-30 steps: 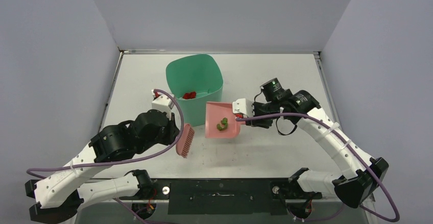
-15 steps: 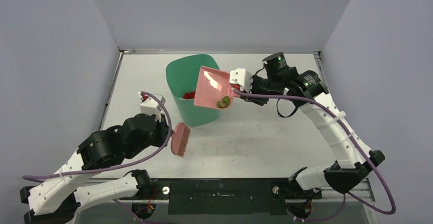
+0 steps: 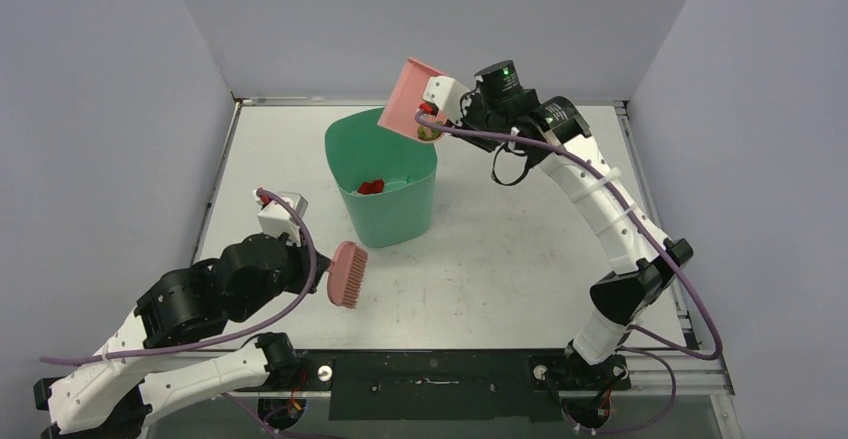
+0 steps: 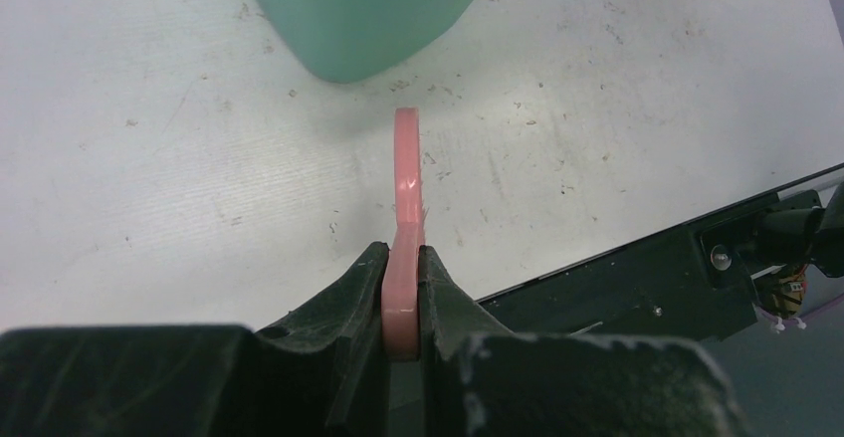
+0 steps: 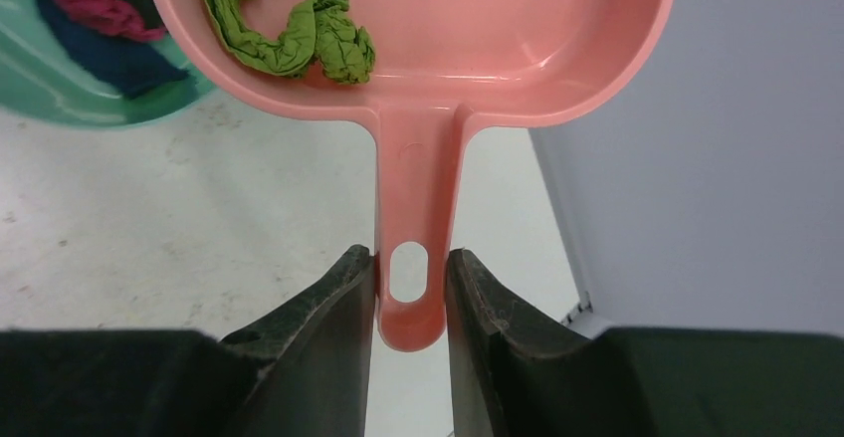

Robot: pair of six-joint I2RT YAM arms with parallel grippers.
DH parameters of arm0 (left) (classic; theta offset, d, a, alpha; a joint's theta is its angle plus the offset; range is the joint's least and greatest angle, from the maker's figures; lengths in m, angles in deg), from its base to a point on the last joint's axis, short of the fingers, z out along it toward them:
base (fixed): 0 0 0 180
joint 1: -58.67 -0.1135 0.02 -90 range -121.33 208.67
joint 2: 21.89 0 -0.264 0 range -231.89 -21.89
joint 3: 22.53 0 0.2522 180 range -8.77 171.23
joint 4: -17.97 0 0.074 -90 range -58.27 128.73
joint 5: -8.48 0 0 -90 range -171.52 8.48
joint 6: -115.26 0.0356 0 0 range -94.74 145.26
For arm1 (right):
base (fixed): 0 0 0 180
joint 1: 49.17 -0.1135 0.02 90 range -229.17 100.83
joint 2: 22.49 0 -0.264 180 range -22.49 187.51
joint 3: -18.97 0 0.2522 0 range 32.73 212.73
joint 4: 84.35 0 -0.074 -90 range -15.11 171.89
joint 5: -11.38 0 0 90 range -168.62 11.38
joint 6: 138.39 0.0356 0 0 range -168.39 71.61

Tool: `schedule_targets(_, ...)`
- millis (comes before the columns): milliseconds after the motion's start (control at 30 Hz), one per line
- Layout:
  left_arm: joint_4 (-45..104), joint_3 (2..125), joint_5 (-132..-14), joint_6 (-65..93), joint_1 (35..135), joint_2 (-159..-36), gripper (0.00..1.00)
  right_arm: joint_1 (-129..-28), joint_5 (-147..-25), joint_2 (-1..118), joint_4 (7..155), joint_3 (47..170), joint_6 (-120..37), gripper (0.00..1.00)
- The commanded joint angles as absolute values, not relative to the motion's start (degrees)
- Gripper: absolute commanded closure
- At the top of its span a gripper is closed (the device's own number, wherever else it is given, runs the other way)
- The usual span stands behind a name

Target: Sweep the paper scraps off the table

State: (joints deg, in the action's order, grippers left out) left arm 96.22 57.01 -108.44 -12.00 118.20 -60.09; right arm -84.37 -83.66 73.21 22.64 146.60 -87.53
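**A:** Starting from the green bin, what hangs over it?

**B:** The pink dustpan, tilted in the air just above the bin's far rim. The right claw is clamped on its handle, one finger on either side of the hanging hole.

**A:** What is it carrying?

**B:** An olive green scrap, lying at the handle end of the pan. Inside the bin are red wads and a dark blue wad.

**A:** Anything crowding that side?

**B:** The grey wall stands behind the pan, on the far side of the bin.

**A:** And the other arm?

**B:** It is near and left of the bin, apart from it. The left claw pinches the pink brush by its handle. The brush points toward the bin's base over the scuffed white surface. Its bristles do not touch the surface.
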Motion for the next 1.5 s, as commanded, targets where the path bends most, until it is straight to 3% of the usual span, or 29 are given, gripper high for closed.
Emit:
schedule_targets(0, 93.3, 56.4, -108.0, -11.5, 118.2, -58.5, 1.00, -87.1, -69.4, 74.0, 27.2, 152.5, -88.4, 0.95)
schedule_targets(267, 93.1, 55.3, -108.0, -10.7, 118.1, -56.8, 1.00, -99.0, -48.4, 73.1, 34.8, 148.2, -100.3, 0.95)
schedule_targets(467, 92.8, 54.6, -107.3, -10.3, 118.1, -56.1, 1.00, -105.7, -29.2, 70.8, 50.2, 134.7, -118.4, 0.95)
schedule_targets(600, 92.9, 54.5, -107.2, -10.0, 118.1, -55.5, 1.00, -106.2, -23.8, 69.2, 60.8, 126.9, -129.2, 0.95)
schedule_targets(700, 92.8, 54.4, -107.3, -9.7, 118.1, -55.0, 1.00, -106.7, -23.2, 68.3, 65.6, 124.5, -132.7, 0.95)
schedule_targets(1233, 91.4, 52.8, -106.9, -8.9, 118.1, -55.1, 1.00, -106.8, -25.4, 67.5, 60.4, 126.6, -126.1, 0.95)
schedule_targets(1467, 87.1, 50.3, -105.5, -9.3, 118.1, -54.8, 1.00, -98.7, -36.4, 66.5, 47.1, 136.5, -110.5, 0.95)
